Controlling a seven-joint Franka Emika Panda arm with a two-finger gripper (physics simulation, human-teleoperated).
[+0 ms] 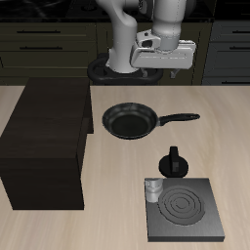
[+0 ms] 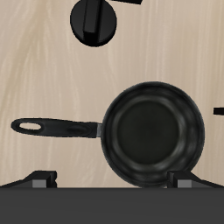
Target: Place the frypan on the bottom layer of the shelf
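The frypan is a round black shallow pan lying flat on the table, its long straight handle pointing away from the shelf. The shelf is a large dark brown box-like unit right beside the pan's rim. My gripper hangs above the table, behind the pan and well above it, open and empty. In the wrist view the frypan lies below my gripper, with its handle stretching sideways; both fingertips stand wide apart.
A small black knobbed disc lies nearer the table's front edge than the pan; it also shows in the wrist view. A square grey plate with rings sits near the front edge. Drawer cabinets line the back.
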